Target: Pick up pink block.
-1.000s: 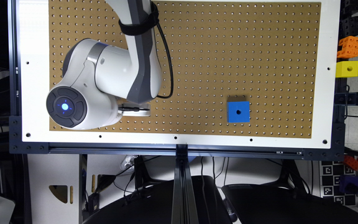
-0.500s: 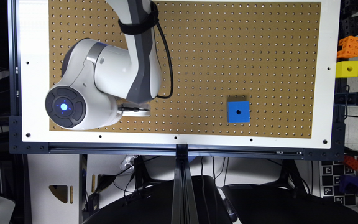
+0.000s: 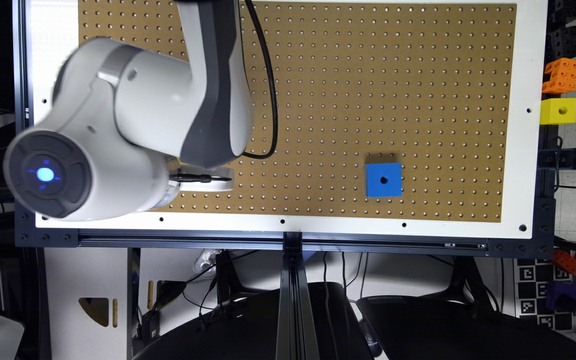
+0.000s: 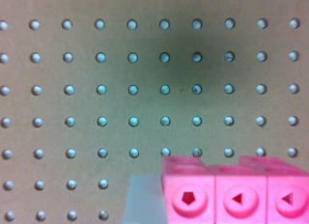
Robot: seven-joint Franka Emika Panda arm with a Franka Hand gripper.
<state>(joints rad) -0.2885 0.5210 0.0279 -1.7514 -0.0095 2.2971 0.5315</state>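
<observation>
Pink block (image 4: 236, 195): sits at the edge of the wrist view, close under the camera, held in the gripper above the brown pegboard (image 3: 368, 75); a pale flat patch lies just beside it.
Handling: judged light, rigid moulded plastic with smooth, possibly slippery faces; not fragile. Its side shows round recesses with small shaped holes.
Where to grip: best across the two long flat sides, at the middle, so it cannot twist out.
Arm (image 3: 118, 125): bulks over the board's corner at the exterior view's left, wrist turned down toward the surface, a black cable looping off it.
Gripper: closed on the pink block.
Other items: a blue cube (image 3: 383, 179) lies well apart toward the exterior view's right.
</observation>
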